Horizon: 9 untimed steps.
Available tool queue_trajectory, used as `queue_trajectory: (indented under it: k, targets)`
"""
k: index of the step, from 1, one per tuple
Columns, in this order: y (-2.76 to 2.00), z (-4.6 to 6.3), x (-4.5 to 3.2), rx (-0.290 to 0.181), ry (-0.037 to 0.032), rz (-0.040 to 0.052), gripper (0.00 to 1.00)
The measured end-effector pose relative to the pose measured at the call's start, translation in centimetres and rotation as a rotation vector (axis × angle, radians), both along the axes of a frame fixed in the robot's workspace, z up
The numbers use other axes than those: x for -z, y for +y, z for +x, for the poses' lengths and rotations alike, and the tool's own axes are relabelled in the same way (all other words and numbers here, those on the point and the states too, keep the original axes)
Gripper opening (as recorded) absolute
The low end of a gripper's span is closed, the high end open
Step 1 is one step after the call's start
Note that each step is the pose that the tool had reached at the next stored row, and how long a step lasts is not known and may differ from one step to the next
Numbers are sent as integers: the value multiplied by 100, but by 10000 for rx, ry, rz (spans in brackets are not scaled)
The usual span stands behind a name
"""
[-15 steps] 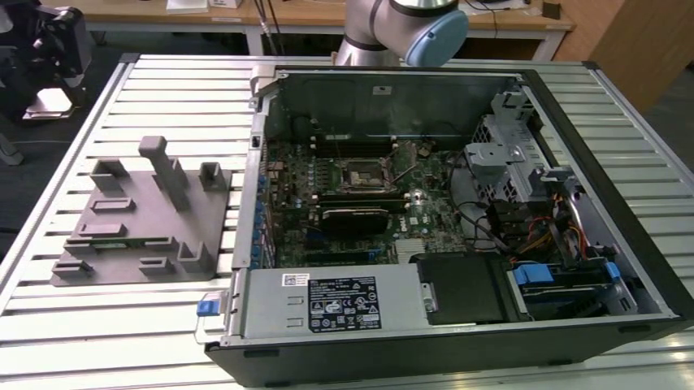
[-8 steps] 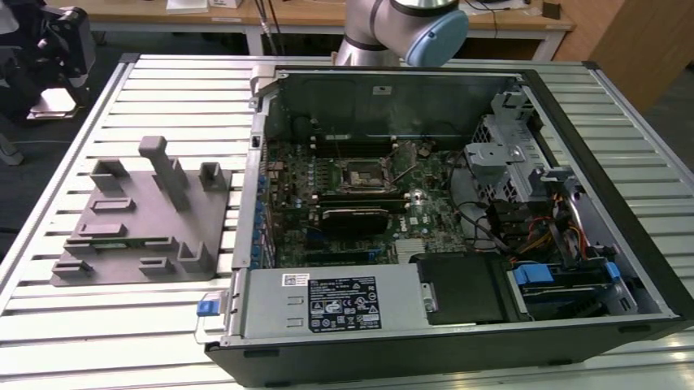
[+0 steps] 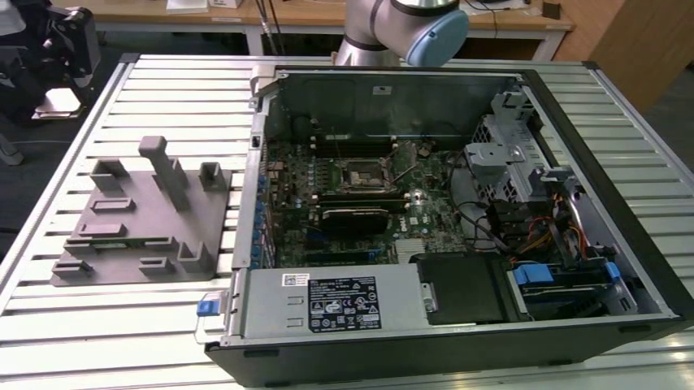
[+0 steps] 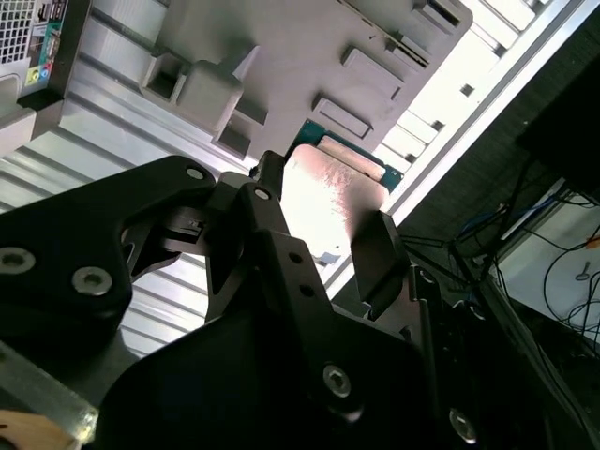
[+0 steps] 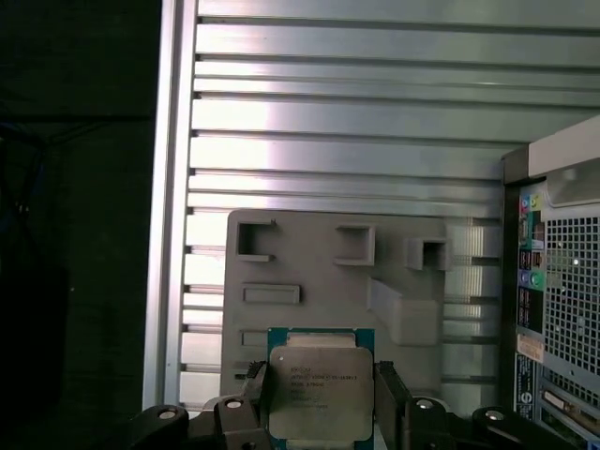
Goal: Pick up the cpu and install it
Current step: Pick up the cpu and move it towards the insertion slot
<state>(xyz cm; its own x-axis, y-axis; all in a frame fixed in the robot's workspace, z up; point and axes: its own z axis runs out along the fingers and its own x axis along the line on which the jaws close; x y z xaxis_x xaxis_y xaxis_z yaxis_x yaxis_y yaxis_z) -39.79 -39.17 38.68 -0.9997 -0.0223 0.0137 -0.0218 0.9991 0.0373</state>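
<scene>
Grips the cpu (image 5: 321, 380) by two opposite edges, jaws of the gripper (image 5: 323, 412) pinching it, pale metal top and green rim plain in the first wrist view. Hangs with it above the grey plastic tray (image 5: 309, 272), apart from the upright blocks, over the slatted aluminium table (image 5: 347, 112). In the exterior view, shows that tray (image 3: 141, 236) at nine o'clock of the open computer case (image 3: 607, 162), the robot arm (image 3: 401, 28) at twelve o'clock, and the black socket frame (image 3: 358, 172) bare on the motherboard (image 3: 434, 211).
</scene>
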Motion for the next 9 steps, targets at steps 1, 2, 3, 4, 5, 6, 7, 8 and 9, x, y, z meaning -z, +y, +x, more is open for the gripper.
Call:
queue_trajectory:
  k: [1, 2, 3, 4, 5, 6, 7, 8, 9]
  targets:
    - [0, 9, -1, 0, 0, 0, 54]
    - [0, 21, -2, 0, 1, 1, 54]
    - [0, 33, -3, 1, 2, 0, 54]
    - [0, 47, -2, 0, 3, 0, 54]
    - [0, 62, -3, 0, 4, 0, 54]
    - [0, 77, -2, 0, 3, 1, 54]
    - [0, 91, -2, 0, 4, 1, 54]
    - [0, 106, -2, 0, 3, 1, 54]
    - [0, 119, -2, 1, 3, 1, 54]
